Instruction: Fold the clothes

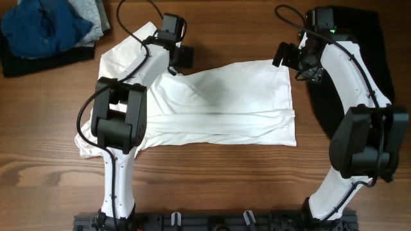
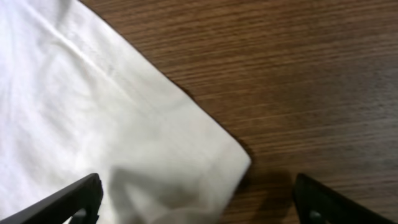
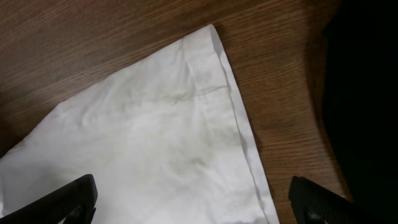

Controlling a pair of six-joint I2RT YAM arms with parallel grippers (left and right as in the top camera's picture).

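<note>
The clothes are one white T-shirt lying flat across the middle of the table, its hem to the right and a sleeve at the upper left. My left gripper is down low and open at the shirt's far edge. In the left wrist view a cloth corner reaches in between the wide-apart fingers, and the left gripper grips nothing. My right gripper is open above the shirt's far right hem corner. In the right wrist view the right gripper straddles the hem edge without touching it.
Blue and grey folded garments lie at the far left corner. A black garment lies right of the shirt, partly under the right arm. Bare wood table runs along the front, and the arm bases stand at the near edge.
</note>
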